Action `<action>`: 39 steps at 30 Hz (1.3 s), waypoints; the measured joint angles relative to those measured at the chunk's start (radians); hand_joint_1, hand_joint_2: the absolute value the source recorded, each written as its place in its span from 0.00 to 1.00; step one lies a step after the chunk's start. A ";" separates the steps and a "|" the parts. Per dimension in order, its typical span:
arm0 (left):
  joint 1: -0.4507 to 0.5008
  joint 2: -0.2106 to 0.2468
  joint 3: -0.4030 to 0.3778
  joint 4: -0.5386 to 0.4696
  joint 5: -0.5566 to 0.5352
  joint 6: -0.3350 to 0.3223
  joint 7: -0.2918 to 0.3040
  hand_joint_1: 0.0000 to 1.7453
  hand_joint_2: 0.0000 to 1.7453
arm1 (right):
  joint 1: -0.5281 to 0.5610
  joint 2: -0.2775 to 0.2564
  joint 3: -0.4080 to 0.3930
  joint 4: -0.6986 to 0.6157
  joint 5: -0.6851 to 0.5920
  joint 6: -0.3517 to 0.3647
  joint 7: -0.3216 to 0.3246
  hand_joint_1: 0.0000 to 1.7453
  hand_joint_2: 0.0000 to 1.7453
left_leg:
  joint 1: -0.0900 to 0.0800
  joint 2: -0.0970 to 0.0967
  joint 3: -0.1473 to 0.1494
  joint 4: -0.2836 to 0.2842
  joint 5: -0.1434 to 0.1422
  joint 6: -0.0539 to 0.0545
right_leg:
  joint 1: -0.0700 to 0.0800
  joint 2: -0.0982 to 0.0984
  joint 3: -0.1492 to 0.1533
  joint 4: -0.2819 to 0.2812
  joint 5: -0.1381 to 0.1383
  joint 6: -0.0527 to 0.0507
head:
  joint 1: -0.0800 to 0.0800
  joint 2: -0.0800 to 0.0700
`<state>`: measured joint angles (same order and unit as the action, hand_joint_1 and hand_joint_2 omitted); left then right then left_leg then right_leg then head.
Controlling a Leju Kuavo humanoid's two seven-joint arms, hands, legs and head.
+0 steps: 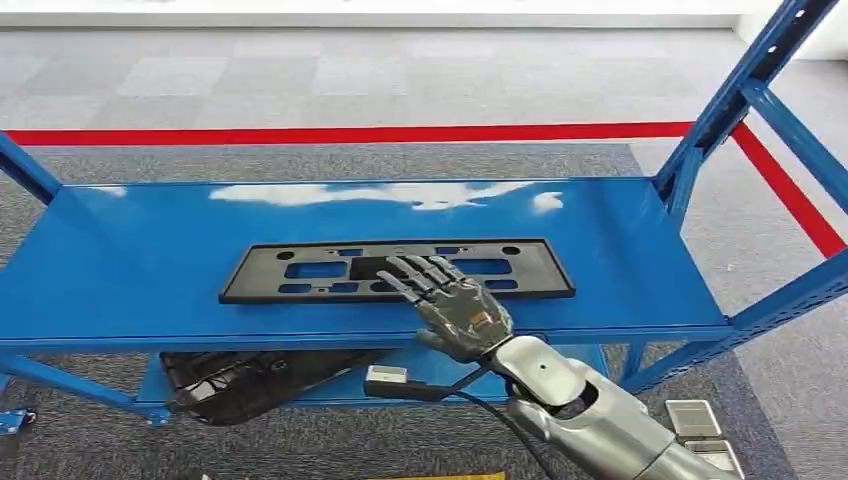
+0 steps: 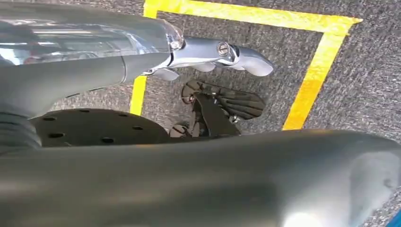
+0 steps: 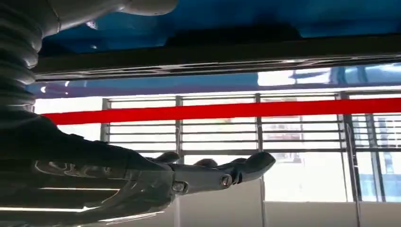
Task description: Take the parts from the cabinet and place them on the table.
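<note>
A long flat black plate (image 1: 250, 282) with several cut-outs lies near the front of the blue cabinet shelf (image 1: 150, 240). My right hand (image 1: 455, 305) reaches over the plate's front middle, fingers stretched out and spread, holding nothing. In the right wrist view the hand (image 3: 189, 177) hovers with a gap between its fingers and the plate (image 3: 231, 35). A second black part (image 1: 240, 380) lies on the lower shelf, partly hidden by the shelf's front edge. My left hand (image 2: 217, 52) hangs over the floor, fingers extended, with nothing in it.
Blue uprights (image 1: 740, 90) rise at the cabinet's right end, and another stands at the left. A red floor line (image 1: 350, 133) runs behind the cabinet. Grey trays (image 1: 700, 430) sit on the carpet at lower right. Yellow tape (image 2: 312, 75) marks the floor under my left arm.
</note>
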<state>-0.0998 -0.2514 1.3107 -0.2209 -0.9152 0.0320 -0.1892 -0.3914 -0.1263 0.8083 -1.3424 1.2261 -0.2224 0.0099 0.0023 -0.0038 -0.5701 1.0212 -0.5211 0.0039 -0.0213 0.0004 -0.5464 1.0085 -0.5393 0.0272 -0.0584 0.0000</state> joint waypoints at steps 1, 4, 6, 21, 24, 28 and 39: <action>0.000 0.000 -0.001 0.000 0.000 0.000 0.000 0.00 0.00 | 0.000 0.002 -0.005 0.003 0.002 -0.002 0.001 0.00 1.00 | 0.000 0.000 0.000 0.000 0.000 0.000 | 0.000 0.000 0.000 0.000 0.000 0.000 | 0.000 0.000; 0.000 0.000 -0.002 0.000 0.000 -0.001 0.000 0.00 0.00 | -0.001 0.006 -0.013 0.012 0.007 -0.006 0.003 0.00 1.00 | 0.000 0.000 0.000 0.000 0.000 0.000 | 0.000 0.000 0.000 0.000 0.000 0.000 | 0.000 0.000; 0.000 0.000 -0.002 0.000 0.000 -0.001 -0.001 0.00 0.00 | -0.001 0.010 -0.021 0.016 0.010 -0.006 0.003 0.00 1.00 | 0.000 0.000 0.000 0.000 0.000 0.000 | 0.000 0.000 0.000 0.000 0.000 0.000 | 0.000 0.000; 0.000 0.000 -0.010 0.000 -0.021 -0.011 -0.006 0.00 0.00 | -0.030 0.040 -0.108 0.150 0.101 -0.071 0.045 0.00 1.00 | 0.000 0.000 0.000 0.000 0.000 0.000 | 0.000 0.000 0.000 0.000 0.000 0.000 | 0.000 0.000; 0.000 0.000 -0.015 0.000 -0.024 -0.011 -0.006 0.00 0.00 | -0.039 0.050 -0.134 0.196 0.132 -0.092 0.052 0.00 1.00 | 0.000 0.000 0.000 0.000 0.000 0.000 | 0.000 0.000 0.000 0.000 0.000 0.000 | 0.000 0.000; 0.000 0.000 -0.021 0.000 -0.031 -0.011 -0.007 0.00 0.00 | -0.053 0.061 -0.166 0.251 0.169 -0.119 0.066 1.00 1.00 | 0.000 0.000 0.000 0.000 0.000 0.000 | 0.000 0.000 0.000 0.000 0.000 0.000 | 0.000 0.000; 0.001 0.002 -0.025 0.000 -0.039 0.000 -0.010 0.00 0.00 | -0.070 0.070 -0.229 0.357 0.187 -0.152 0.060 1.00 1.00 | 0.000 0.000 0.000 0.000 0.000 0.000 | 0.000 0.000 0.000 0.000 0.000 0.000 | 0.000 0.000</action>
<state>-0.0989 -0.2495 1.2856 -0.2209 -0.9537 0.0317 -0.1991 -0.4612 -0.0561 0.5791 -0.9857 1.4130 -0.3742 0.0702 0.0022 -0.0038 -0.5701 1.0212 -0.5211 0.0039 -0.0213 0.0004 -0.5463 1.0085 -0.5392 0.0272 -0.0584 0.0000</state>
